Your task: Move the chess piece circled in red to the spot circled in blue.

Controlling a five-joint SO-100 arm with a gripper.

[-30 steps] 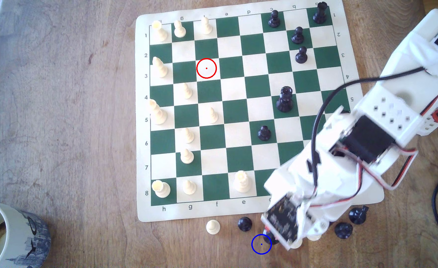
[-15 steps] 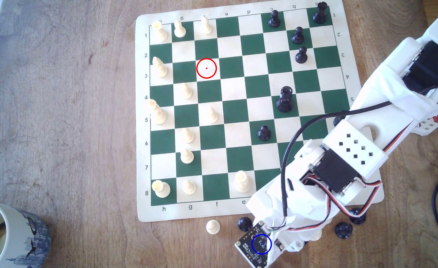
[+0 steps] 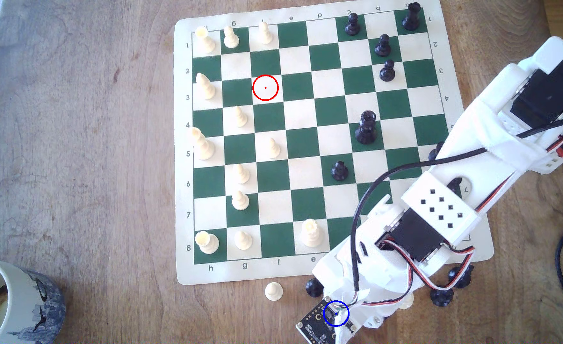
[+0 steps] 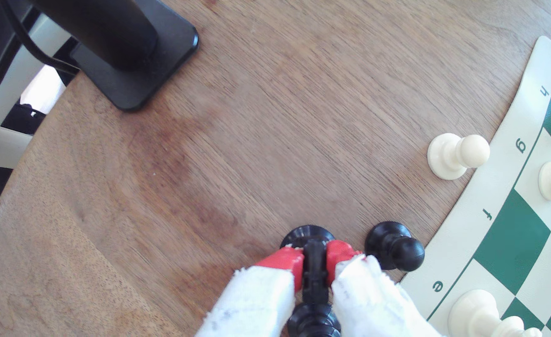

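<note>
A home or hobby room, worn wooden desk (image 3: 74, 149), roll-up chess mat (image 3: 306, 274) with plastic pieces, printed skyline mug (image 3: 25, 297), black stand base (image 4: 138, 64), trailing cables.

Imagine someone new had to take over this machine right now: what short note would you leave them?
Gripper: shut on the black chess piece, red fingertips on either side of its body.
Where: off the chess mat, over the bare wooden table, with the arm over the blue-ringed spot. A black pawn stands just beside.
Done: the red-ringed square is empty.
Left: set the piece down, open, back away.
</note>
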